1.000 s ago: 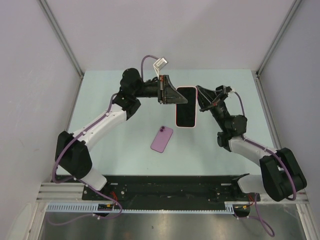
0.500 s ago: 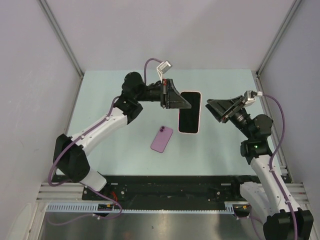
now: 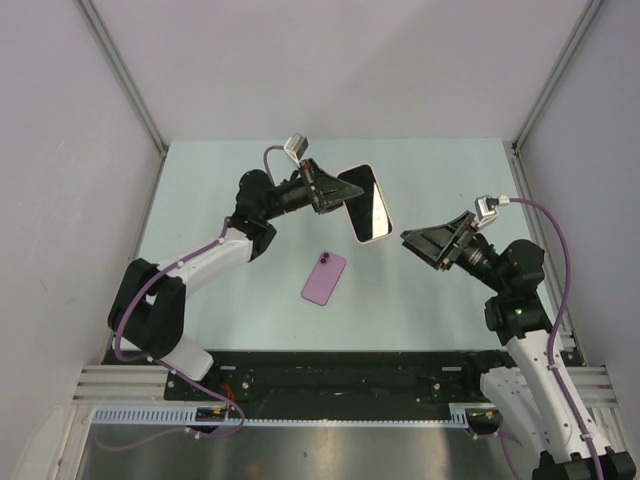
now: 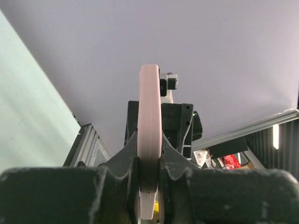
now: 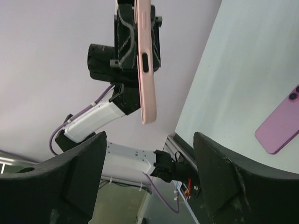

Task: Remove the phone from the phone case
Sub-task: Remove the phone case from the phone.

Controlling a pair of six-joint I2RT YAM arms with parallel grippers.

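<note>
A pink phone case (image 3: 366, 205) hangs tilted above the table, dark face up, with my left gripper (image 3: 335, 195) shut on its left end. In the left wrist view the case (image 4: 150, 116) stands edge-on, clamped in that gripper (image 4: 149, 163). The purple phone (image 3: 325, 278) lies back-up on the table in front of the case, apart from both grippers. My right gripper (image 3: 410, 240) is open and empty, to the right of the case and clear of it. Its wrist view shows the case (image 5: 145, 60) ahead, the phone (image 5: 280, 126) at the right, and the wide gripper (image 5: 149, 149).
The pale green table (image 3: 200, 200) is bounded by grey walls at the back and sides, with metal corner posts (image 3: 540, 100). A black rail (image 3: 340, 375) carrying the arm bases runs along the near edge.
My right gripper opened and drew back from the case's right end, toward the near side. The left gripper stayed shut and tilted the case, swinging it a little back and left.
</note>
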